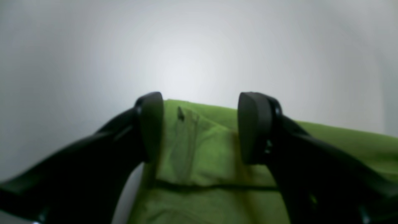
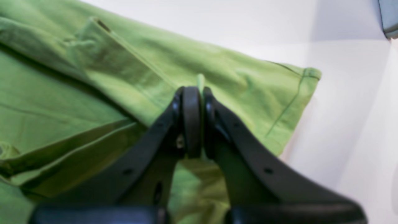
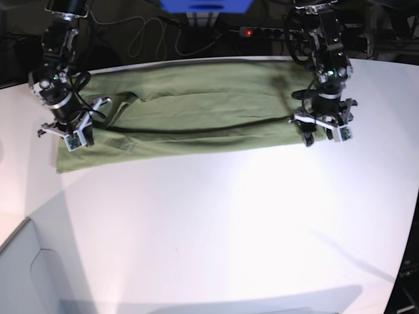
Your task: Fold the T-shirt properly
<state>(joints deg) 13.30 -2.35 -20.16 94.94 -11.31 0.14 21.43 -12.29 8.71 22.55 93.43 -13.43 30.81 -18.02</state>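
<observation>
So we've got the T-shirt (image 3: pixel 196 118) stretched in a long folded band across the far side of the white counter (image 3: pixel 229 229). Our right pincer (image 2: pixel 197 93) is pinching a ridge of its fabric, while our left pincer (image 1: pixel 200 127) hangs spread apart over its end.

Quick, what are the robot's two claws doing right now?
Left gripper: open, over the T-shirt, holding nothing.
Right gripper: shut on the T-shirt.

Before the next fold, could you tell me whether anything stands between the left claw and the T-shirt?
Nothing visible does. The left claw is open right over the T-shirt edge, with only green cloth between its fingers.
</observation>
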